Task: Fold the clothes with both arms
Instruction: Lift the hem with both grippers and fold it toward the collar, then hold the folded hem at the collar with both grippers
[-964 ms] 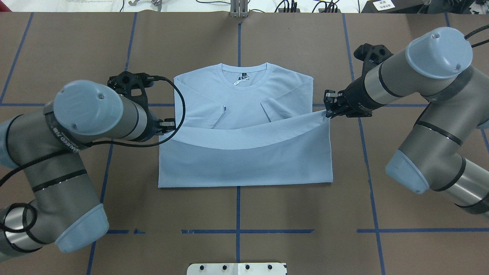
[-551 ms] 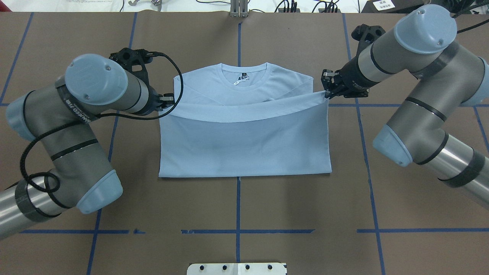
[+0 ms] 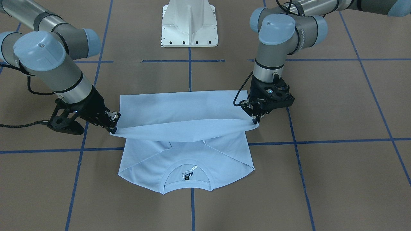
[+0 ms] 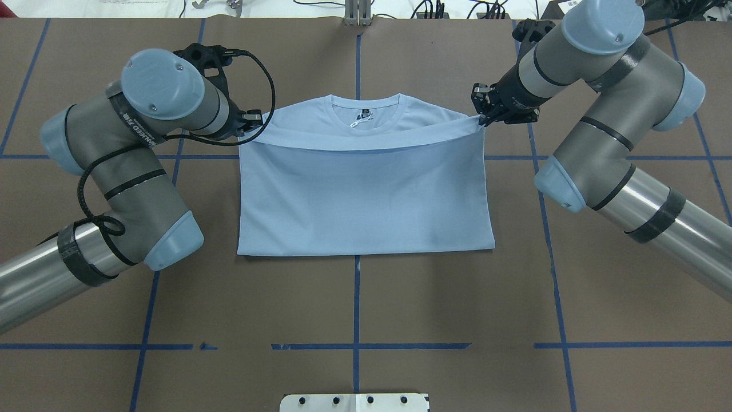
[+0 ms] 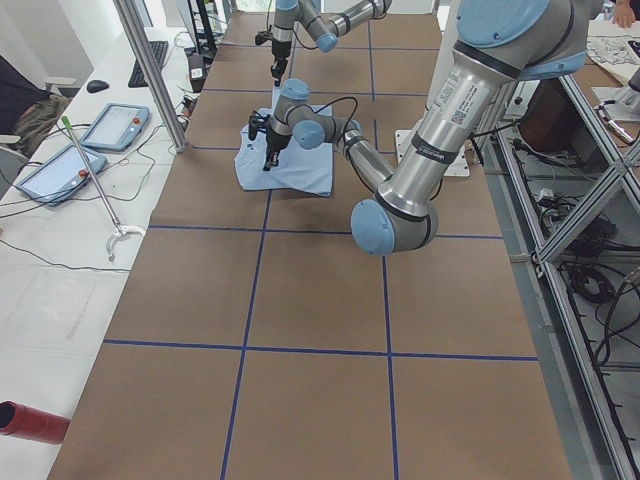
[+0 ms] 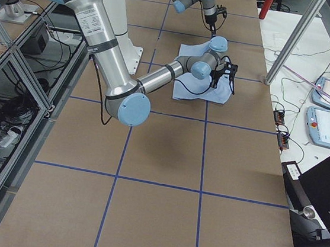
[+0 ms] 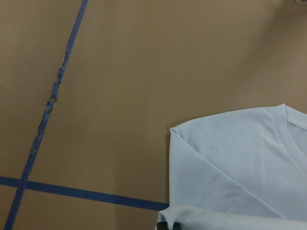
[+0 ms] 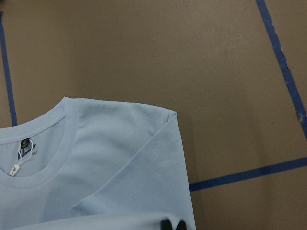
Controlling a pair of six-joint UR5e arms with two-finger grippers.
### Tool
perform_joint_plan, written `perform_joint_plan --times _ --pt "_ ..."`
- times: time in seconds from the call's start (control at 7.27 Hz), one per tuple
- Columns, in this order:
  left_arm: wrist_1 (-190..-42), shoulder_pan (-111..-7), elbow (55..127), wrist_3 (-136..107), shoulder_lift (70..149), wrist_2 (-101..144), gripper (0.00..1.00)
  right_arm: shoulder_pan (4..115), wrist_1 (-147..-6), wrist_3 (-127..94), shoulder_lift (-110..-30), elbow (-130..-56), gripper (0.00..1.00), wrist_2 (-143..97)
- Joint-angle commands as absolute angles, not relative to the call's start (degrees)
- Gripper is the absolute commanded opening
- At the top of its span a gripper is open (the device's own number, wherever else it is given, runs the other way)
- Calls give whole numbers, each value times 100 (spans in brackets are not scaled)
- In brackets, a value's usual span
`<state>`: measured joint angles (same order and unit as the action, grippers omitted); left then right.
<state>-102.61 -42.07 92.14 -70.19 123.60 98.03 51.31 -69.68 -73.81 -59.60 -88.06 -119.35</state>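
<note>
Cloth first, from overhead: the light blue T-shirt [image 4: 366, 200] lies mid-desk [image 4: 434, 303], its lower half doubled up over the chest so a straight fold runs along the near side. The hem edge stretches between the two hands just short of the round collar [image 4: 366, 100], and the dark neck label [image 4: 362, 117] shows above it. The left hand [image 4: 255, 121] is clenched on one hem corner, the right hand [image 4: 484, 116] on the other.

The front-facing view adds what the overhead flattens. The hem is held off the desk and sags slightly in the middle, and below it are creases where the sleeves are folded inward. The white pedestal base [image 3: 189, 24] stands behind.

The left wrist view shows a shoulder corner lying flat beside a blue tape line [image 7: 48, 105], with a diagonal sleeve crease. The gripped hem crosses the bottom edge above dark fingertips [image 7: 169, 225].

The right wrist view gives the label and its white tag [image 8: 14, 169] clearly.

In both side views the shirt is small and far off, and the grips cannot be judged.
</note>
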Motion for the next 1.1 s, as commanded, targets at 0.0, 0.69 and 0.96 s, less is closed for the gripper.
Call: perform_joint_plan --times 0.0,0.69,0.96 --pt "-10845 -4254 8676 -6996 12401 9800 0 5220 -6741 -7374 -5933 -8552 0 -11936" --pt "-10854 -4289 8166 -6987 12761 9747 0 5256 -6732 -7348 -5187 -7657 0 -11918" --pt "-10950 -4289 7990 -6996 12867 9747 0 5265 -6593 -7348 -5177 -7533 0 -11857"
